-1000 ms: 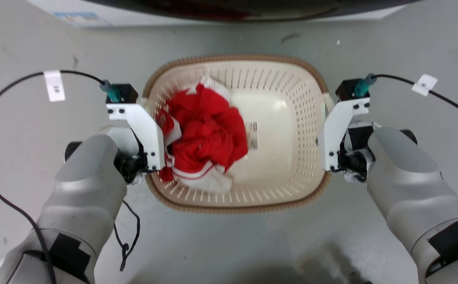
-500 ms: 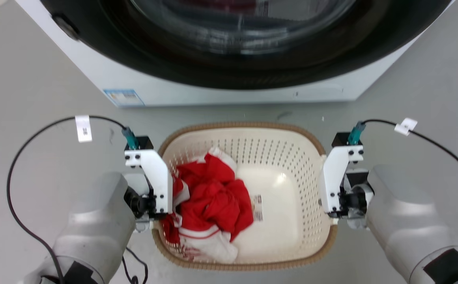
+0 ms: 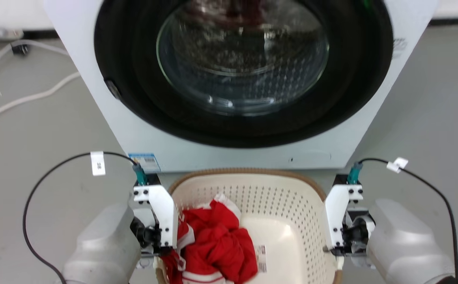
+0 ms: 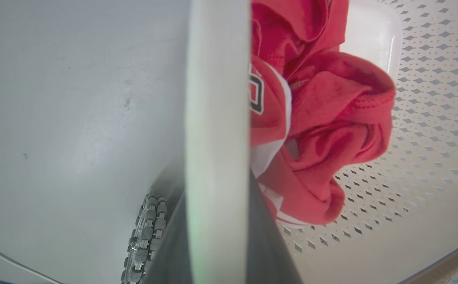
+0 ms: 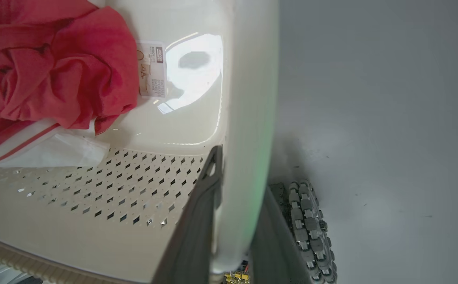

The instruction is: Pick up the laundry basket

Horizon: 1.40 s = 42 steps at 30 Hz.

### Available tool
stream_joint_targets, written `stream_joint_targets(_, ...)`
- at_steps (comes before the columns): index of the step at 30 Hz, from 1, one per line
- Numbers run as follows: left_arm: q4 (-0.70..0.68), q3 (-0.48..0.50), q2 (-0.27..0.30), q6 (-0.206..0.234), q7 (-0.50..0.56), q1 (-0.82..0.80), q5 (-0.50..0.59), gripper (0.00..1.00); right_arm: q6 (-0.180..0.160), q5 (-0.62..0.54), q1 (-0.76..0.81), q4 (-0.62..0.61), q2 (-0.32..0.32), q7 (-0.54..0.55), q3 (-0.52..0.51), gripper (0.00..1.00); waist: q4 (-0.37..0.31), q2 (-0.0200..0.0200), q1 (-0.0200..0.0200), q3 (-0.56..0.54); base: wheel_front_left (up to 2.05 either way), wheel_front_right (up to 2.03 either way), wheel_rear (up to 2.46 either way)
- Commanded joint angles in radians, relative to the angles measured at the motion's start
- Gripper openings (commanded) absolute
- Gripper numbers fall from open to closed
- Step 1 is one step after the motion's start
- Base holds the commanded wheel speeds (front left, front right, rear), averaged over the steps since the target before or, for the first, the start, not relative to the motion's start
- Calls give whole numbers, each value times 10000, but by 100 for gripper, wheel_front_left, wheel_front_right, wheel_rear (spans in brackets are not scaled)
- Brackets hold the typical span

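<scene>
Now the whole head view has shifted compared with a second ago. The washing machine (image 3: 142, 146), which was then only a strip at the top edge, shows most of its round door, and the laundry basket (image 3: 248, 172) has slid down to the bottom edge. We read this as a move of the camera and also of the basket. The basket sits between the two pairs of jaws exactly as it did before, with the same gap to each white wrist bracket.

The left jaws are closed on the left handle (image 4: 217, 118), which runs up between the two dark fingers (image 4: 270, 252). The right jaws are closed in the same way on the right handle (image 5: 248, 118), with one finger (image 5: 191, 236) inside the basket wall and the other outside. Neither grip has slipped, as far as we can see.

The red garment (image 3: 217, 240) lies just inward of the left jaws, against that side of the basket, and the label sticker (image 3: 262, 258) is between it and the right jaws. Outward of each pair of jaws the grey floor (image 5: 371, 118) looks well apart from the handles.

We judge that the body is straightening and is taking the basket up with it, so the pick-up is nearly done. The load sits toward the left jaws, so the basket may tip a little to that side. Its far rim is also near the machine front.
</scene>
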Motion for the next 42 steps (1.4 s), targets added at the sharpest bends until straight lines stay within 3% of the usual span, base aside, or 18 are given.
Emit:
stream_joint_targets(1, -176, -62, -342, -134, 62, 192, -191, 0, 115, -2, 295, -91, 221, 194, -70, 0, -23, 0, 3, -821, 0, 0, 0)
stream_joint_targets(18, -90, -272, -615, -136, 401, 1185, -860, 0, 115, -792, 1091, -90, 242, 893, -774, 0, -7, 0, 3, -2249, 0, 0, 0)
stream_joint_targets(42, -48, -535, -534, -142, -22, 927, -1133, 0, 116, -1040, 787, -86, 282, 819, -967, 0, -48, 0, 3, -2292, 0, 0, 0)
